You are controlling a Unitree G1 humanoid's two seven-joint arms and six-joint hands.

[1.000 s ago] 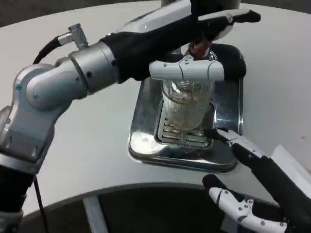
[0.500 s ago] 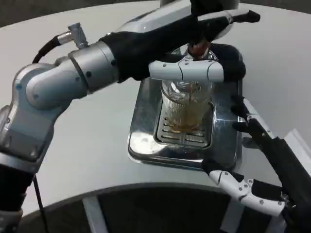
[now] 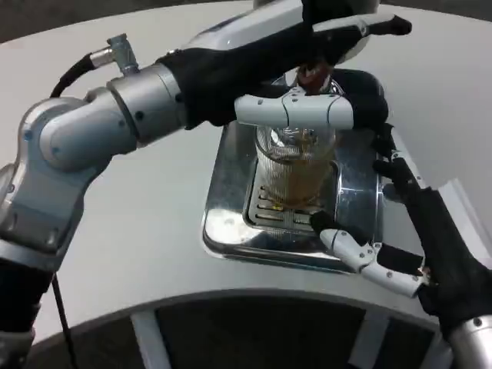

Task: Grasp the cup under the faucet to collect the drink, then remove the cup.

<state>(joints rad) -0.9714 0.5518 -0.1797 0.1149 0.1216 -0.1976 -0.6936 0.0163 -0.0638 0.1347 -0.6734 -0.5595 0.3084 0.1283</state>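
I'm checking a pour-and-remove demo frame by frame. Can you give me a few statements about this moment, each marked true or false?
1. The glass cup stands on the grille of the metal drip tray. True.
2. The cup is empty. False: amber drink fills its lower part.
3. The right hand grips the cup. False: it is open beside the tray, its fingers apart from the glass.
4. The left hand reaches over the cup at the faucet. True.
5. The cup lies tipped on its side. False: it stands upright.
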